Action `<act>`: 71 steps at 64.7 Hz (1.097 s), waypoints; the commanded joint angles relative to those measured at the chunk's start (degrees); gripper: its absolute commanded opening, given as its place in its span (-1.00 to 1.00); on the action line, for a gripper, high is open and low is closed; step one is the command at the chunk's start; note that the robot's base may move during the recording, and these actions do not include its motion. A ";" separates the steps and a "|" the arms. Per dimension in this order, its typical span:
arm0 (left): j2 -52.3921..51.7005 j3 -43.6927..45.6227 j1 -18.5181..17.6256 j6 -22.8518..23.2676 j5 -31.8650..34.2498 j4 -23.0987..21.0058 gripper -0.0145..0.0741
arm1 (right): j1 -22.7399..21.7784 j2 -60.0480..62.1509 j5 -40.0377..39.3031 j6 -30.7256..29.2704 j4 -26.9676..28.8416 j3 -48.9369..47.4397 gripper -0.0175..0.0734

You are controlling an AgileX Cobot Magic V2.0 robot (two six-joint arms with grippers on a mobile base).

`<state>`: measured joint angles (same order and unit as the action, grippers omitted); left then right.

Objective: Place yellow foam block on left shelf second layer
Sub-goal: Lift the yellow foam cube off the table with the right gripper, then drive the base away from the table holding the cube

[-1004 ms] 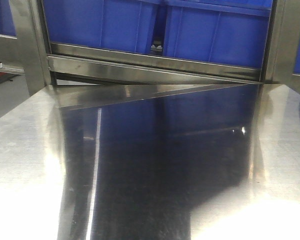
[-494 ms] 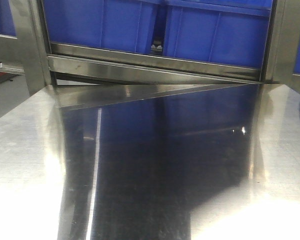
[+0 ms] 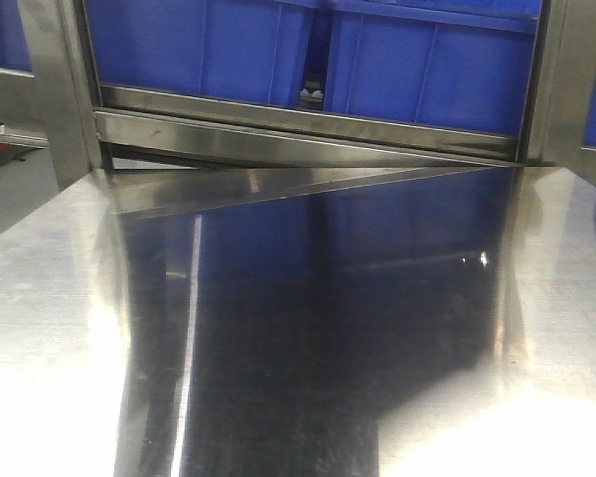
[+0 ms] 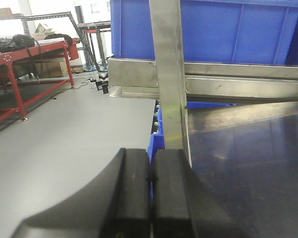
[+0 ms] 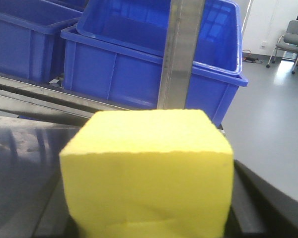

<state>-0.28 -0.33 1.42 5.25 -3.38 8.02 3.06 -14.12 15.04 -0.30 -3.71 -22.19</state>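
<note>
The yellow foam block (image 5: 149, 173) fills the lower middle of the right wrist view. My right gripper (image 5: 148, 203) is shut on it, with dark fingers (image 5: 246, 201) showing at its sides. The block is held above the steel table, in front of a steel shelf post (image 5: 181, 49). My left gripper (image 4: 150, 173) is shut and empty, its pads touching, near the table's left edge and facing a steel shelf post (image 4: 170, 74). Neither gripper nor the block shows in the front view.
Blue plastic bins (image 3: 377, 60) stand on a steel shelf rail (image 3: 308, 129) behind the shiny steel table (image 3: 298, 328). More blue bins (image 5: 139, 64) show in the right wrist view. A red-framed table (image 4: 20, 64) stands on the grey floor at far left.
</note>
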 commanded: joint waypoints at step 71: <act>-1.20 -1.12 -0.39 0.27 4.77 -0.35 -0.36 | -0.41 -0.61 -5.56 -0.29 -0.72 -1.69 0.40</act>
<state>-0.28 -0.33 1.42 5.25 -3.38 8.02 3.06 -14.12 15.04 -0.30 -3.71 -22.19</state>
